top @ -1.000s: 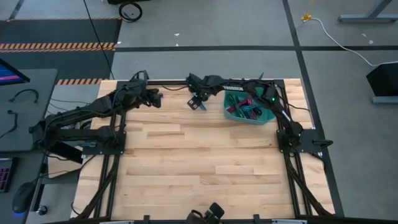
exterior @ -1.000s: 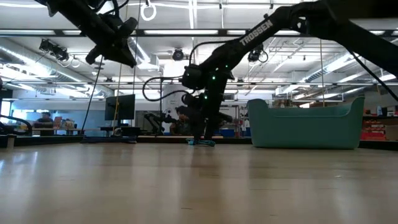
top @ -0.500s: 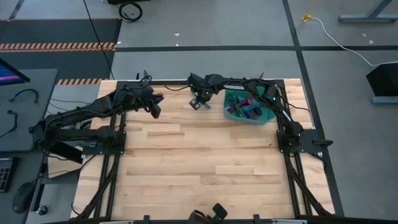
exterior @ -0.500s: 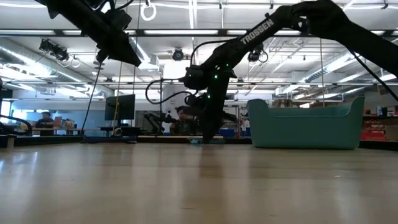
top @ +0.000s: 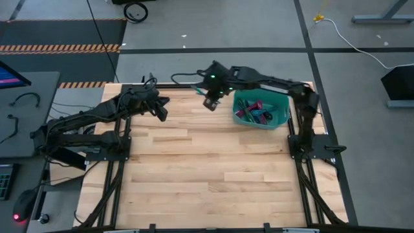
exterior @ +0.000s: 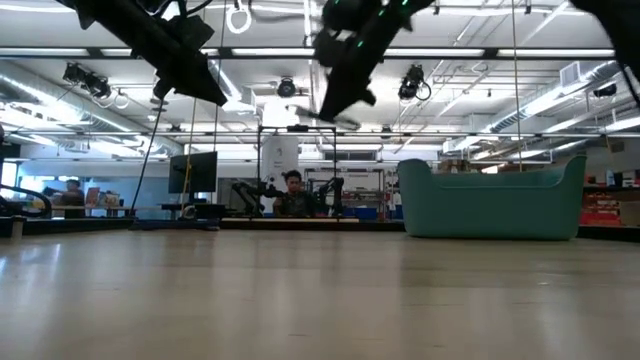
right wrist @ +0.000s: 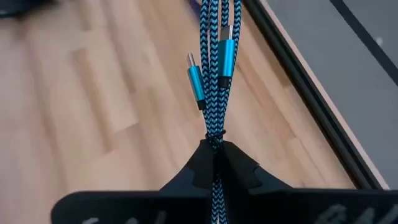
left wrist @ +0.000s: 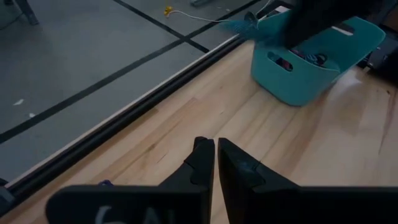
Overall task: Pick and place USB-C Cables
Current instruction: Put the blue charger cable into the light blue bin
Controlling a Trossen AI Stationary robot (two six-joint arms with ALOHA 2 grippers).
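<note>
A teal-and-black braided USB-C cable bundle [right wrist: 214,37] with two blue metal plugs hangs from my right gripper [right wrist: 213,146], which is shut on it high above the table's far edge [top: 210,102], just left of the teal bin [top: 259,124]. The left wrist view shows the same cable as a blue blur [left wrist: 244,26] beside the bin [left wrist: 298,81]. Several more cable bundles in purple, teal and maroon lie in the bin. My left gripper [top: 160,111] hovers shut and empty over the far left of the table [left wrist: 215,152]. My right gripper pinches the bundle's gathered strands [right wrist: 214,134] between its two fingertips. The fingers point down from above, and the strands run on past the tips along the fingers. The bundle hangs below the fingers, clear of the table, with both plugs [right wrist: 196,81] lying against the strands.
The bin [exterior: 490,205] stands at the far right of the wooden table. Black frame rails run along the table's far edge [right wrist: 298,106] and sides. A person shows in the room far beyond the table [exterior: 292,185].
My right gripper has shut on the teal cable, which lay on the table by the far edge, and has risen steeply with it. The cable now hangs clear of the table. My left gripper has shifted a little toward the near edge.
</note>
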